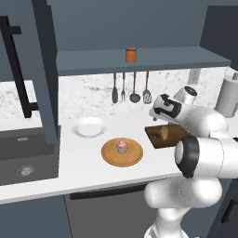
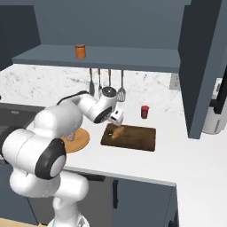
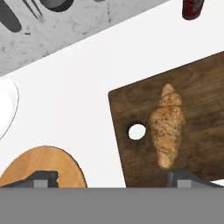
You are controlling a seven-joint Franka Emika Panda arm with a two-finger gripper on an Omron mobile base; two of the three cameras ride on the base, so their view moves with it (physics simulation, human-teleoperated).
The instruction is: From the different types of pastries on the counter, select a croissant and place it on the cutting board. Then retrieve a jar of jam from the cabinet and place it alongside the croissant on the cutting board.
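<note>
Hand [image 3: 111, 177]: fingers spread wide, gripping nothing — it hangs above the near-left end of the cutting board.
Croissant [image 3: 167, 127]: lying free on the cutting board [image 3: 197, 100], just beside the board's round hole.
Jar of jam [image 1: 131, 54]: upright on the slate-blue cabinet shelf [image 1: 186, 58], well apart from the board.
Cupcake [image 1: 122, 146]: pink-frosted, in the middle of the round tan board [image 1: 135, 155].
White plate [image 1: 89, 126]: on the counter [image 2: 177, 155] behind the round board.
Red jar [image 2: 144, 111]: on the counter — behind the cutting board.
</note>
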